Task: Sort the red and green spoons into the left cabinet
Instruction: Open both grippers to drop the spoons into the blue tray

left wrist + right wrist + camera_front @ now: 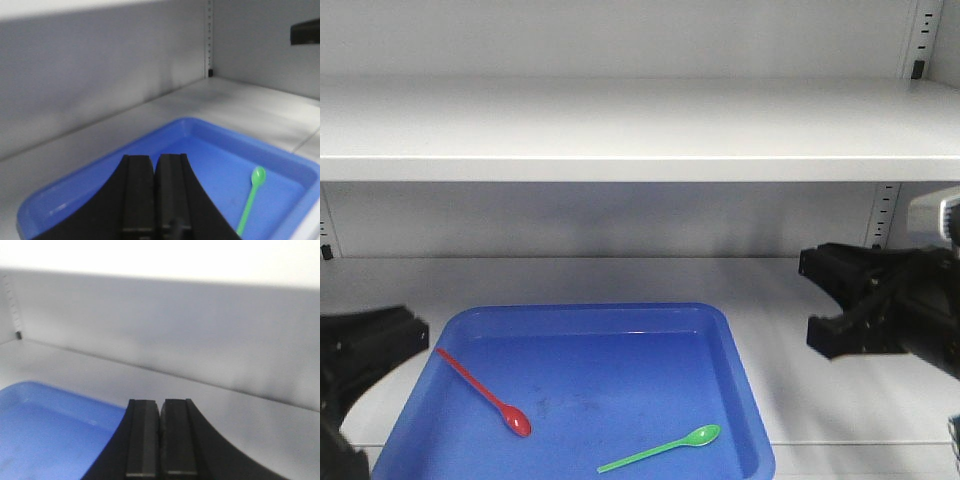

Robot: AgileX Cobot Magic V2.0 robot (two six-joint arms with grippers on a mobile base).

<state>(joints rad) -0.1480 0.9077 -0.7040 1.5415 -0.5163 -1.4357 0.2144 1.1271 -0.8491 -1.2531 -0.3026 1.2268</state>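
A red spoon (485,393) lies in the left half of a blue tray (740,370), bowl toward the front. A green spoon (665,448) lies near the tray's front right; it also shows in the left wrist view (251,195). My left gripper (155,162) is shut and empty, just left of the tray (210,132) in the front view (370,345). My right gripper (160,405) is shut and empty, to the right of the tray (55,400) in the front view (820,300).
The tray sits on the lower shelf of a white cabinet (640,270). An upper shelf board (640,130) runs across above. Slotted uprights (885,215) stand at the back right, and one shows in the left wrist view (210,40).
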